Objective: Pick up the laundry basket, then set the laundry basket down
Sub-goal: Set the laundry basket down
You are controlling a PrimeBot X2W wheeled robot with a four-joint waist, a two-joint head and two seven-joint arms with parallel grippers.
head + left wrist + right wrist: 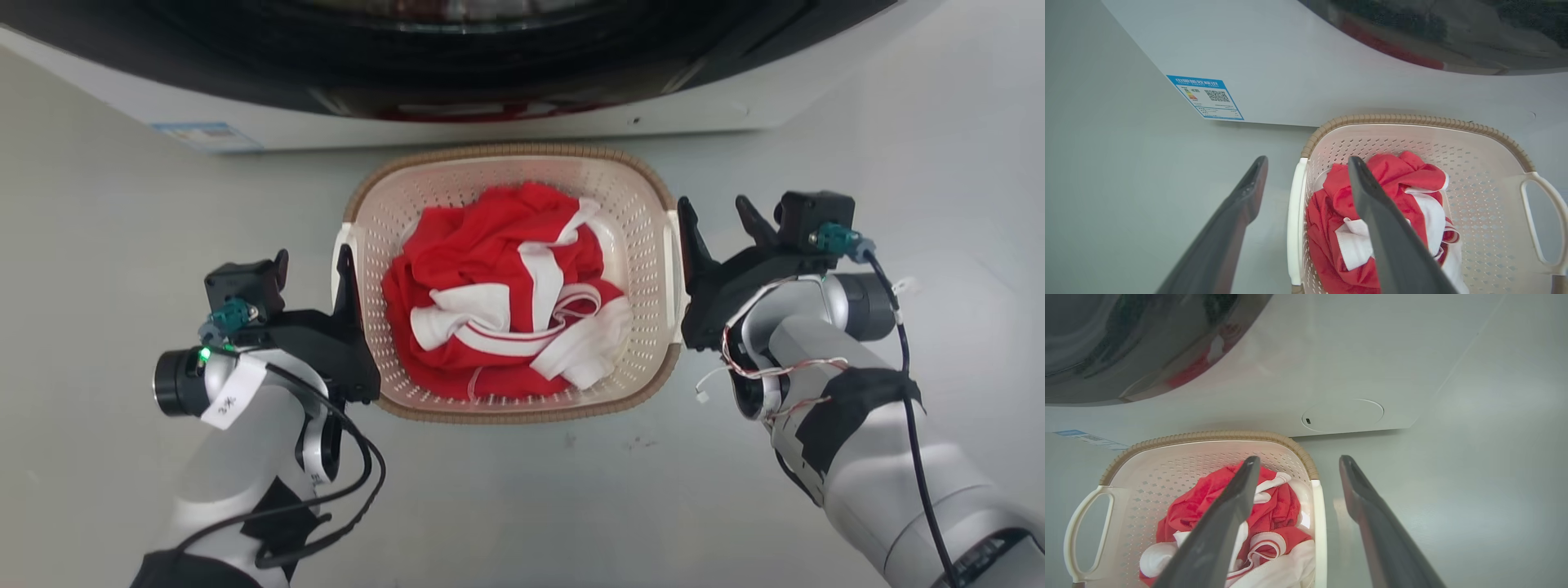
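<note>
Laundry basket (506, 152) sits on the pale floor (98, 245) just in front of the washing machine (735, 98), between your two arms. You can see a blue-bordered label (1206, 97) with a QR code on the machine's white front, but its print is too small to read. The white tag (233, 392) on your left forearm has handwriting you cannot make out. A crumpled red and white garment (490, 269) covers the basket's bottom. The machine's dark door is cut off by the top edge. Your left gripper (314, 261) and right gripper (717, 214) each have their fingers spread and grasping nothing, one finger inside and one outside a white handle. Whether they touch it is unclear.
</note>
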